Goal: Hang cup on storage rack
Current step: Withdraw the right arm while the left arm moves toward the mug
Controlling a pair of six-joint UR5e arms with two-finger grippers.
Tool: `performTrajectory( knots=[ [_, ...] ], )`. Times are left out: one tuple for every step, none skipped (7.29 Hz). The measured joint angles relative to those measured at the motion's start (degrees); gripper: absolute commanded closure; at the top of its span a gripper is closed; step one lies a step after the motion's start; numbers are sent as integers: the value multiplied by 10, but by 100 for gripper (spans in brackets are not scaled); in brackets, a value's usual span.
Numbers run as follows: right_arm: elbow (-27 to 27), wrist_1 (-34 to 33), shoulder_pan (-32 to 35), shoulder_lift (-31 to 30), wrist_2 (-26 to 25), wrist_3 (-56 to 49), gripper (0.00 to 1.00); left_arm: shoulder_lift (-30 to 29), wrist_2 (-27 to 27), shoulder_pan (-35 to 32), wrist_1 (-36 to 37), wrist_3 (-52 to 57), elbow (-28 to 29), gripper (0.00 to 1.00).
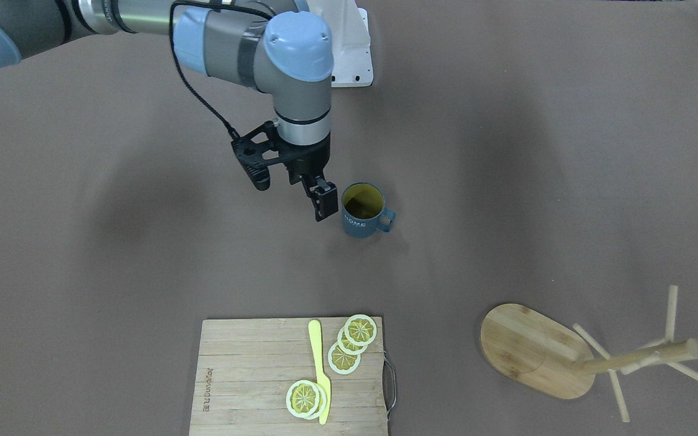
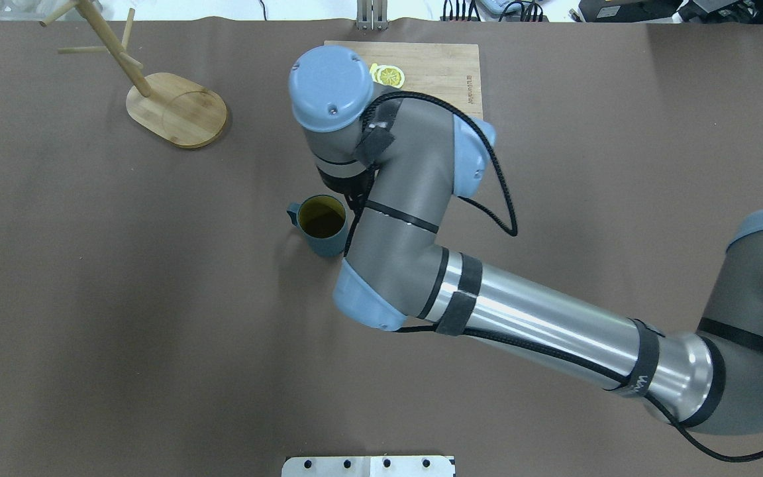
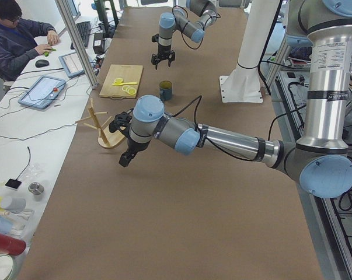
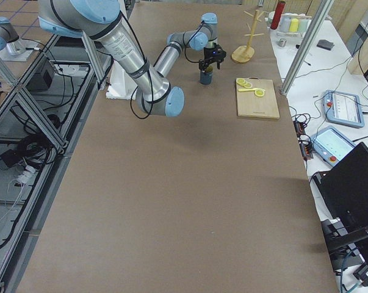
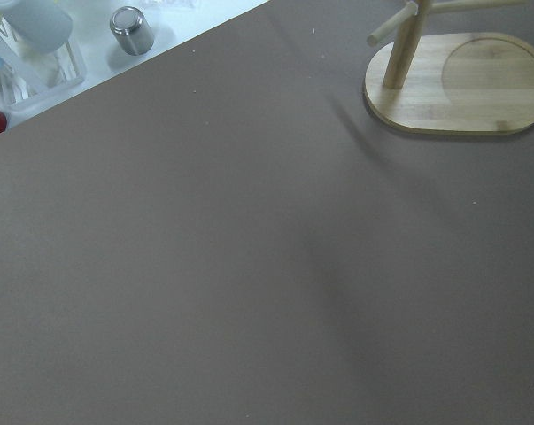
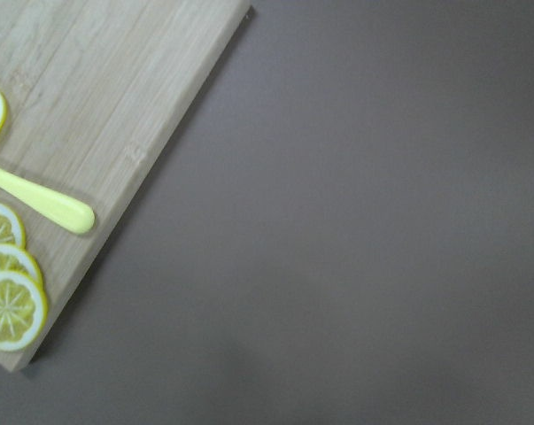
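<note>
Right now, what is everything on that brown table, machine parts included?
cup: one, slate-blue, yellowish-green inside, upright mid-table.
storage rack: one, light wood, upright on the robot's left, far side.
cutting board: one, light wood, far edge, across from the robot.
lemon slices: about five, yellow, on the board.
utensil: one, yellow, on the board among the slices.
right pincer: one, black, open, close beside the cup.
left pincer: one, black, in the air near the storage rack; open or shut unclear.

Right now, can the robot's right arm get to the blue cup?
Probably yes. The right gripper hangs just beside the cup, which stands upright, and nothing sits between them to block the way.
</note>
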Motion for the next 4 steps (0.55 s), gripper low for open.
performTrajectory(
  knots=[
    [37, 0, 24, -48, 13, -76, 0, -3, 0, 12, -25, -1, 0, 1],
    [55, 1, 54, -88, 38, -160, 0, -11, 1, 40, -45, -7, -1, 1],
    [62, 2, 89, -122, 70, -255, 0, -25, 2, 70, -63, -38, -1, 1],
    [65, 3, 123, -153, 95, -353, 0, -37, 4, 100, -102, -101, 0, 1]
  ],
)
